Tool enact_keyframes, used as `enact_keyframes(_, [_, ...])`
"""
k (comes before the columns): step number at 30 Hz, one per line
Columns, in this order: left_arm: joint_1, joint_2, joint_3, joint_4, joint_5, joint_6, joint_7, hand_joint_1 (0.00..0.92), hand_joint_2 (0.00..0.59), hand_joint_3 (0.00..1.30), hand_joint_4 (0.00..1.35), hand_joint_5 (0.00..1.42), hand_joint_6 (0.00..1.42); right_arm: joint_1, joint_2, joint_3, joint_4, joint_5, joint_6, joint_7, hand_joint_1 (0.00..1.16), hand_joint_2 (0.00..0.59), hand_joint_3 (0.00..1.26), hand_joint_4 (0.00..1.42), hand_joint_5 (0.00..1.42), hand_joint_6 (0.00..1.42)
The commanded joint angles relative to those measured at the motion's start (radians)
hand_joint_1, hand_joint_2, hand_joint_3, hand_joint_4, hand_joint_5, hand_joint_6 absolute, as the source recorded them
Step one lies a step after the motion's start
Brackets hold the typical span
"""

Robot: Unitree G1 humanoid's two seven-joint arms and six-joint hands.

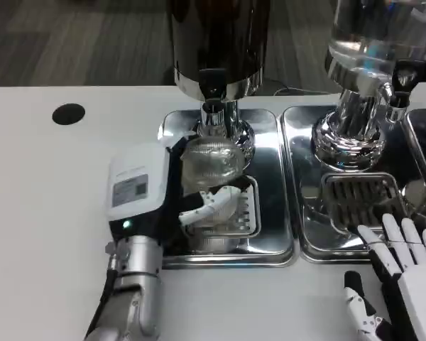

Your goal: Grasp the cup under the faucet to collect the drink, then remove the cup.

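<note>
Left hand (pixel 150 199) grips the clear cup (pixel 209 167), fingers curled round its side, just above the drip grille (pixel 231 213). Beyond it, the cup mouth should sit centred, upright and steady beneath the dark dispenser's faucet (pixel 211 110). Right hand (pixel 405 273) rests spread and empty.

The left hand (pixel 153 195) has a white boxy back with a grey printed label and a small green light near the wrist, black sides, and white-and-black fingers (pixel 211 202). Below it runs a ribbed silver forearm (pixel 131 284). The right hand (pixel 405 277) has white fingers over black.
</note>
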Motion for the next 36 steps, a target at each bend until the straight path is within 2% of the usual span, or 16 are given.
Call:
enact_keyframes(1, [0.025,0.027,0.002,-0.039,0.013,0.025,-0.007,0.090,0.027,0.44,0.31,0.70,0.93,-0.005,-0.003,-0.006,-0.006,-0.003,0.008,0.006,0.00,0.464,0.18,0.01,0.00,0.00])
enact_keyframes(6, [0.023,0.031,0.005,-0.039,0.000,0.027,-0.008,0.050,0.024,0.39,0.25,0.65,0.83,-0.010,-0.002,-0.003,-0.002,-0.002,0.008,0.008,0.00,0.464,0.18,0.01,0.00,0.00])
enact_keyframes(16, [0.019,0.027,-0.003,-0.041,0.005,0.035,-0.006,0.029,0.025,0.33,0.19,0.60,0.74,-0.002,-0.005,-0.009,0.007,0.012,0.000,0.003,0.00,0.464,0.18,0.01,0.00,0.00])
enact_keyframes(22, [0.032,0.036,0.008,-0.071,-0.002,0.032,-0.002,0.011,0.025,0.31,0.17,0.58,0.70,-0.004,-0.004,-0.006,0.013,0.015,-0.004,0.003,0.01,0.465,0.18,0.01,0.00,0.00])
enact_keyframes(26, [0.046,0.037,0.018,-0.095,-0.011,0.022,-0.002,0.000,0.022,0.30,0.16,0.57,0.72,-0.007,-0.001,-0.003,0.015,0.011,-0.002,0.002,0.01,0.465,0.18,0.01,0.00,0.00])
enact_keyframes(31, [0.075,0.041,0.041,-0.161,-0.022,0.009,-0.007,0.000,0.017,0.30,0.16,0.58,0.76,-0.012,0.001,0.002,0.021,0.008,-0.001,0.002,0.01,0.462,0.19,0.01,0.00,0.00])
enact_keyframes(36, [0.122,0.064,0.081,-0.300,-0.049,-0.019,-0.041,0.000,0.002,0.30,0.17,0.55,0.75,-0.018,0.000,0.005,0.025,0.005,0.000,0.001,0.01,0.460,0.19,0.01,0.00,0.00])
